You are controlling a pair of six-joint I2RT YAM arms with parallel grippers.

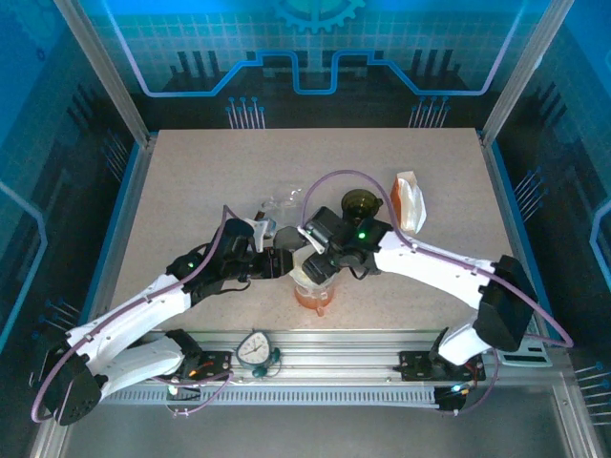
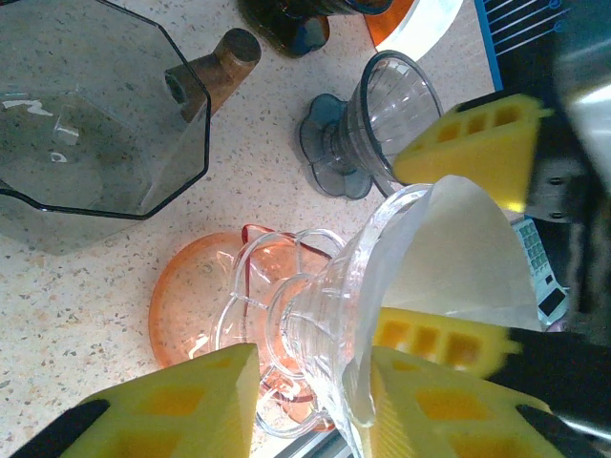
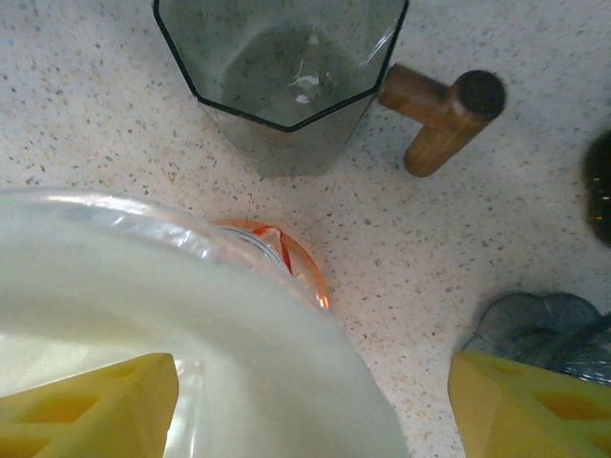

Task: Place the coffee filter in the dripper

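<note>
Left gripper [image 2: 310,382] is flanking the clear dripper [image 2: 305,320] with yellow fingers; grip unclear. White coffee filter [image 2: 468,258] is sitting inside its cone. Right gripper [image 3: 305,401] is hovering spread; it should be pressing paper flush, gently.

Both white arms reach inward, wrists angled down; yellow-fingered left tool [image 2: 305,405] jaws partly apart, yellow-fingered right tool [image 3: 315,410] jaws spread wide.

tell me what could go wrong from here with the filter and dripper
The filter sticks out past the dripper rim, so it may lift out if the right fingers drag it while pulling away. The left fingers straddle the dripper's cone wall at the rim; an off-centre squeeze could tip it.
</note>
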